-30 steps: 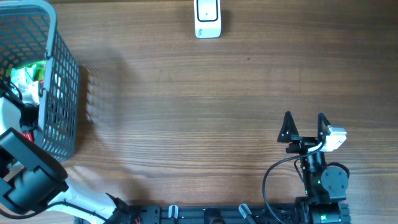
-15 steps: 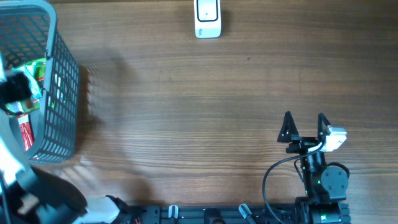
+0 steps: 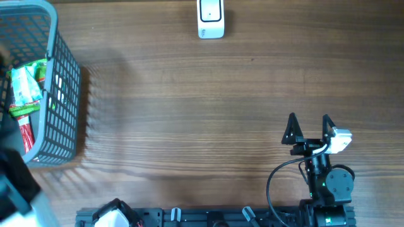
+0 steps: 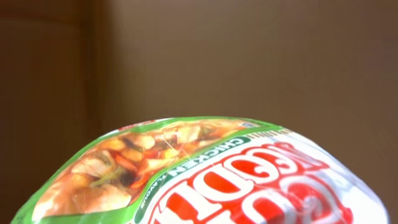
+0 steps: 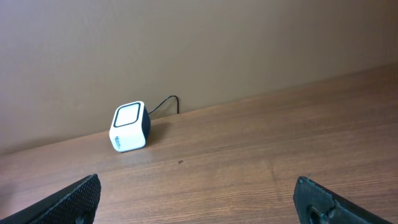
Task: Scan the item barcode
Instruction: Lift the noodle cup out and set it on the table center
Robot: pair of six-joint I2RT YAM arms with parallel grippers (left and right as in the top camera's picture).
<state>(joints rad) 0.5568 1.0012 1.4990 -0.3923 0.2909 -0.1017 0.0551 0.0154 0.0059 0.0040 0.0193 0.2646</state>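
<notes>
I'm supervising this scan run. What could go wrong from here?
The soft noodle packet is in my left gripper, so it may slip from the grip. No barcode shows on its visible face, so it may reach the scanner turned the wrong way.

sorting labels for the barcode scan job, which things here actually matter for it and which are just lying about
For the job:
- noodle packet, in the left gripper
- barcode scanner, at the table's far edge

Just there:
- right fingers, open and empty
- scanner cable
- red item lower in the basket, too hidden to name
</notes>
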